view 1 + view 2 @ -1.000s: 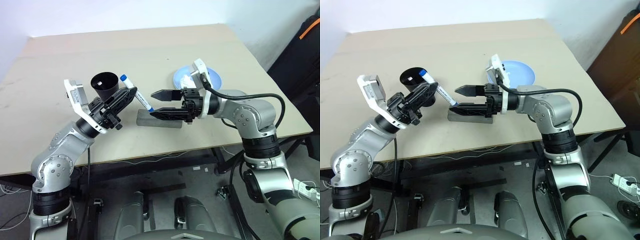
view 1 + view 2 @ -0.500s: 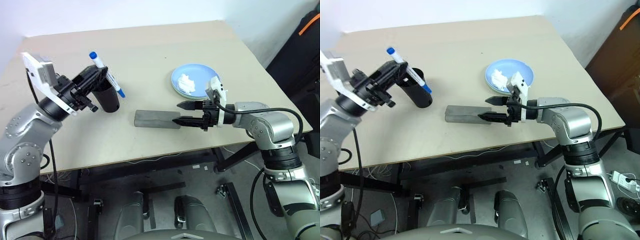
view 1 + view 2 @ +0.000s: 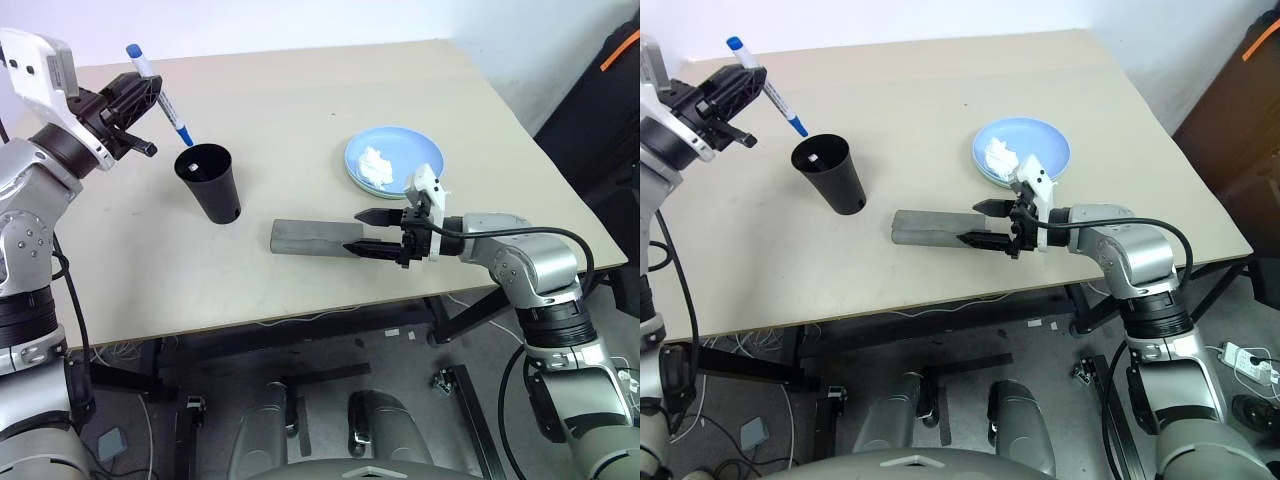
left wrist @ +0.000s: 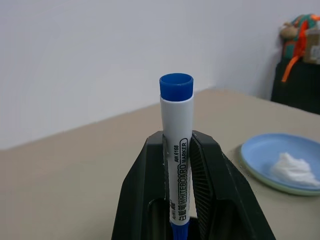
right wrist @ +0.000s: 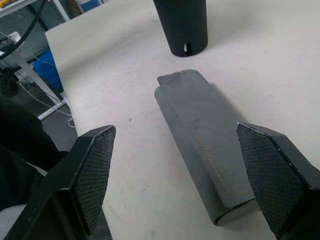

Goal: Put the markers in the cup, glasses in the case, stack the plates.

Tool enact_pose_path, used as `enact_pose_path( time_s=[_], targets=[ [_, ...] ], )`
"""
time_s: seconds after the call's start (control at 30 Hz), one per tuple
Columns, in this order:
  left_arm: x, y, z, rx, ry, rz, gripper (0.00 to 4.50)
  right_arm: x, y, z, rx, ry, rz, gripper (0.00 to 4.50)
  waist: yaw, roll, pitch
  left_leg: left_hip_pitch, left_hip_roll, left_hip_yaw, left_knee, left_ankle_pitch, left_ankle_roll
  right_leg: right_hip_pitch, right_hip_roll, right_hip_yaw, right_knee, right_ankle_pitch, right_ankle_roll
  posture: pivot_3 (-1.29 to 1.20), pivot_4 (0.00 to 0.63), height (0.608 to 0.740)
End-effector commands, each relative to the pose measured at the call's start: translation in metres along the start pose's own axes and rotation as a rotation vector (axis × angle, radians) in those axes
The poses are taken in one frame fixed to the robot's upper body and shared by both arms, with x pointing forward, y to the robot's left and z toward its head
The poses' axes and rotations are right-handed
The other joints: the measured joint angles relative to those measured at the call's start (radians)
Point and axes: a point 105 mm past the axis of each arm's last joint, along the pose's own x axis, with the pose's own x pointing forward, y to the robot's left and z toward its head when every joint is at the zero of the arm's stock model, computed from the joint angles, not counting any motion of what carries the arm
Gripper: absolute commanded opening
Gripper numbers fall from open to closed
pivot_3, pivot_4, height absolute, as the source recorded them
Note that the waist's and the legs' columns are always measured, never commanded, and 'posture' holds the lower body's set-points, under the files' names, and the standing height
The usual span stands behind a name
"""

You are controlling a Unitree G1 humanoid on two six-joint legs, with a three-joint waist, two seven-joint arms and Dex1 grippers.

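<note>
Marker-into-cup step. The table (image 3: pixel 300 110) bears the grey case (image 3: pixel 310 239), the blue plate (image 3: pixel 415 150) and the black cup (image 3: pixel 210 182). The right gripper (image 3: pixel 372 231) hovers wide open, empty, at the case's end. The left gripper (image 3: pixel 133 98) clamps the white, blue-capped marker (image 3: pixel 160 93), tilted above the cup's mouth. Next: align, lower, release.

Left arm raised and out to the side, left end effector (image 3: pixel 135 100) clamped on the marker (image 3: pixel 160 93), held tilted with the cap end up. Right arm low, right end effector (image 3: pixel 370 232) pointing leftward, fingers spread wide, gripping nothing.
</note>
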Motion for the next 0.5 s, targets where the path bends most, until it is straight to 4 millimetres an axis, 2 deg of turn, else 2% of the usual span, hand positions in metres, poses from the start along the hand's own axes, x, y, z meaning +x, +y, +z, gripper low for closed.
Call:
enact_pose_path(
  time_s=[0.03, 0.5],
  targets=[
    [0.003, -0.004, 0.005, 0.011, -0.031, -0.018, 0.30, 0.000, 0.003, 0.007, -0.044, -0.024, -0.007, 4.06, 0.000, 0.000, 0.000, 0.000, 0.000, 0.000, 0.000, 0.000, 0.000, 0.000, 0.000, 0.000, 0.000, 0.000, 0.000, 0.00, 0.150, 0.727],
    [0.003, -0.011, -0.008, -0.016, 0.019, -0.052, 0.30, -0.001, 0.003, 0.004, -0.047, -0.021, -0.024, 4.06, -0.001, -0.001, 0.000, 0.002, 0.000, 0.001, 0.002, -0.001, -0.001, 0.001, 0.000, 0.001, 0.002, 0.001, 0.002, 0.00, 0.150, 0.727]
  ],
)
